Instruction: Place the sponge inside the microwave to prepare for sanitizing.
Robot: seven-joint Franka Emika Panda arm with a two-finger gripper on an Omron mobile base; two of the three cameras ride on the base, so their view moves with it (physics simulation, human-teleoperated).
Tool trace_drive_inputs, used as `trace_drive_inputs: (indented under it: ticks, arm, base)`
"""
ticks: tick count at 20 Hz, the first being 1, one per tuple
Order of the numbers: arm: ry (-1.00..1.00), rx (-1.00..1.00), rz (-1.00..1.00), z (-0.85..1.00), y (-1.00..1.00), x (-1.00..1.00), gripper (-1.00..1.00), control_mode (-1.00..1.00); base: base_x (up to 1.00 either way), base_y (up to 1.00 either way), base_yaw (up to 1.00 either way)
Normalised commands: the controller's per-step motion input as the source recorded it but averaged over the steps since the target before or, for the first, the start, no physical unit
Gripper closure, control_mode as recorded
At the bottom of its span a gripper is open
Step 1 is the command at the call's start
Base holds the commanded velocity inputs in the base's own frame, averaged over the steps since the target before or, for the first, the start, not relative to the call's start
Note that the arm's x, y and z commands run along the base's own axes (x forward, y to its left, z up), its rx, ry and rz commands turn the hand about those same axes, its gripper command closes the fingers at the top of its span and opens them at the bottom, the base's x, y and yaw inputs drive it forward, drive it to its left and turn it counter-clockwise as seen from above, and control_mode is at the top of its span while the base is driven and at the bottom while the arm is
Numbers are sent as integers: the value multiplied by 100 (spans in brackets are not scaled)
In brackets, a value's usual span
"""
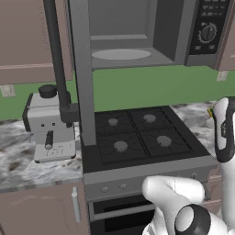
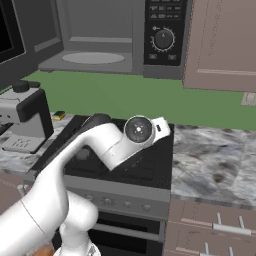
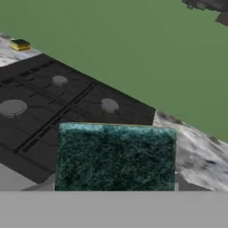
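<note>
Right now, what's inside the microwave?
The round pale turntable lies bare on the grey floor of the microwave. In the left base view, the open door covers the cavity's left edge.

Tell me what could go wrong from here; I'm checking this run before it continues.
1. The sponge seems held in the claw low beside the stove, while the microwave cavity sits high above. It may slip on the long lift.
2. The open door juts out over the stove's left side, so a wide swing could clip it.
</note>
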Motion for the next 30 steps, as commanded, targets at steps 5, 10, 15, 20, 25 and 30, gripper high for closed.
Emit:
trace_drive_inputs:
  ticks: [5,10,15,20,25,30]
  arm:
    - [21,15,-17,17,36,-9,100,-100]
    - [6,46,-30,14,39,-27,100,-100]
    - [1,26,-35,5,66,-16,100,-100]
    - [0,0,-31,48,69,2,100,-100]
    - [-2,0,-6,75,31,3,100,-100]
    - [-5,-4,0,64,18,1,100,-100]
  base:
    - [0,0,0]
    - [0,0,0]
    - [0,0,0]
    - [0,0,0]
    - [0,0,0]
    - [0,0,0]
